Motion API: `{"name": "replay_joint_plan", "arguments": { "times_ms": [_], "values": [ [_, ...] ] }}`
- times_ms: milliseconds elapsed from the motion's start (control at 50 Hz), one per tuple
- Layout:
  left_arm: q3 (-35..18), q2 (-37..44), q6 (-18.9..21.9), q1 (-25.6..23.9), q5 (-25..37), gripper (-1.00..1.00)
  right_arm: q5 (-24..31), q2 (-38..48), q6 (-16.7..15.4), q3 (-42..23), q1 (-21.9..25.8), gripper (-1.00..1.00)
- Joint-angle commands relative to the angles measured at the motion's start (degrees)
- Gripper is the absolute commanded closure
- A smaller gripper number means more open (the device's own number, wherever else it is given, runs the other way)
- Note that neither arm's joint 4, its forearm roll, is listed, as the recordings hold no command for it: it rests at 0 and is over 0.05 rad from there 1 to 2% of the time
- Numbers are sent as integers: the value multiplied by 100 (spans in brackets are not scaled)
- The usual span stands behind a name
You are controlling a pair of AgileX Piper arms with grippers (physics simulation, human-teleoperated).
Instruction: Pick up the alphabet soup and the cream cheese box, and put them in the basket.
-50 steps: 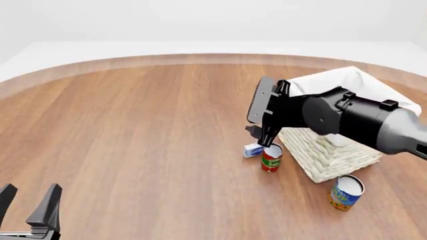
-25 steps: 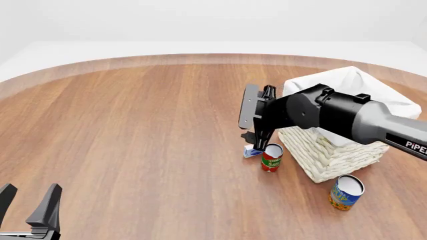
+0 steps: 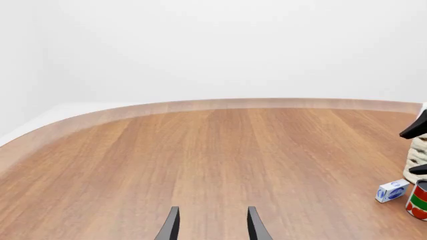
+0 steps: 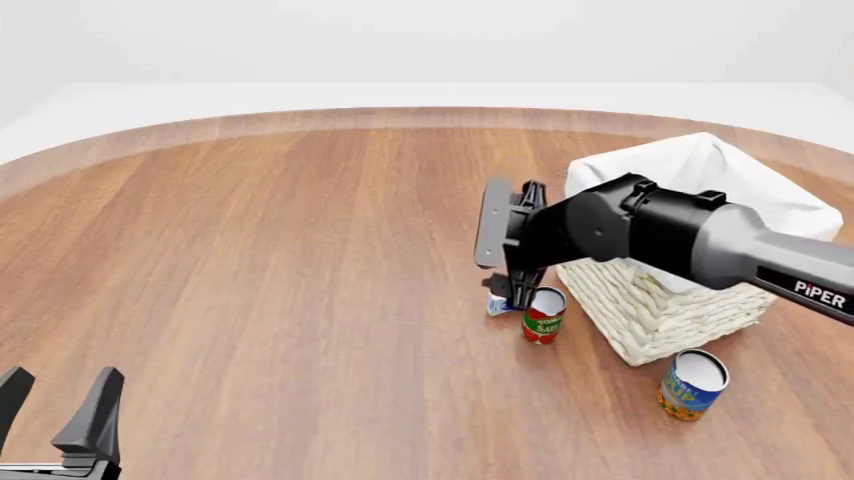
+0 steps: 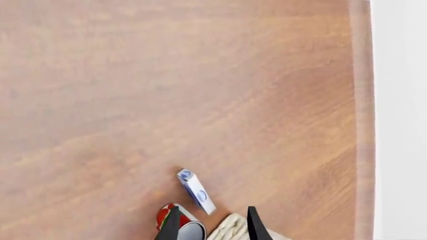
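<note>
Right gripper (image 4: 511,292): mine, fingers parted with nothing between them, hanging over the cream cheese box beside the basket's near corner.
Left gripper (image 4: 56,412): mine, spread wide and empty, low at the near left of the counter (image 4: 267,260).
Cream cheese box (image 4: 501,305): lying on the counter, touching or just beside the red-and-green can (image 4: 542,315); mostly hidden by my right gripper.
Alphabet soup (image 4: 693,384): upright on the counter, near the basket's front corner, apart from the other can.
Basket (image 4: 667,300): right side of the counter, white liner over its rim.
</note>
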Motion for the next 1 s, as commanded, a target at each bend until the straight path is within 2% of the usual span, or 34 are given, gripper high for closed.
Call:
{"name": "replay_joint_plan", "arguments": {
  "times_ms": [20, 320, 780, 1000],
  "values": [
    [-16, 28, 0, 0, -7, -100, 34, 266, 19, -89, 0, -100],
    [-16, 28, 0, 0, -7, -100, 207, 481, -32, -280, 26, -100],
    [-16, 28, 0, 0, -7, -100, 324, 1045, -334, -297, -29, -100],
    [-16, 28, 0, 0, -7, -100, 414, 1179, -684, -381, -157, -100]
  ]
}}
